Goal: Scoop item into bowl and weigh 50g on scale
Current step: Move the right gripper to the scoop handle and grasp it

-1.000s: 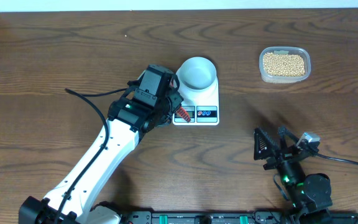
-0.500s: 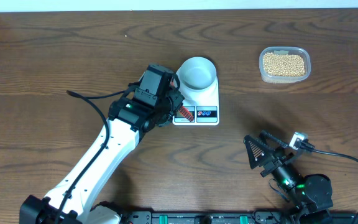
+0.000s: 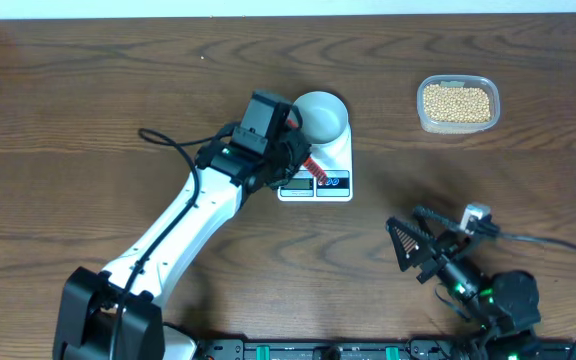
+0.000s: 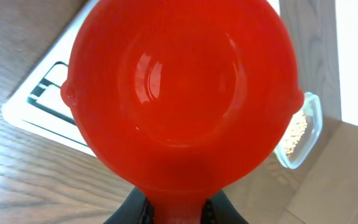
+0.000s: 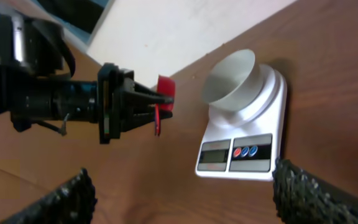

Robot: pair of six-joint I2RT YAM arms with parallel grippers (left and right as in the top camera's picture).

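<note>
My left gripper is shut on the handle of a red scoop, which looks empty inside. The scoop hangs over the front of the white scale, by its display. A pale bowl stands empty on the scale. The tan beans lie in a clear tub at the back right. My right gripper is held well above the table at the front right, open with nothing between its fingers. In the right wrist view it faces the scale, the bowl and the scoop.
The clear plastic tub stands apart from the scale, to its right near the back edge. A black cable loops off the left arm. Brown wood table stretches to the left and front.
My left arm has swung right and back, carrying the scoop from over the scale's display toward its buttons. The right gripper has shifted slightly left and turned.
</note>
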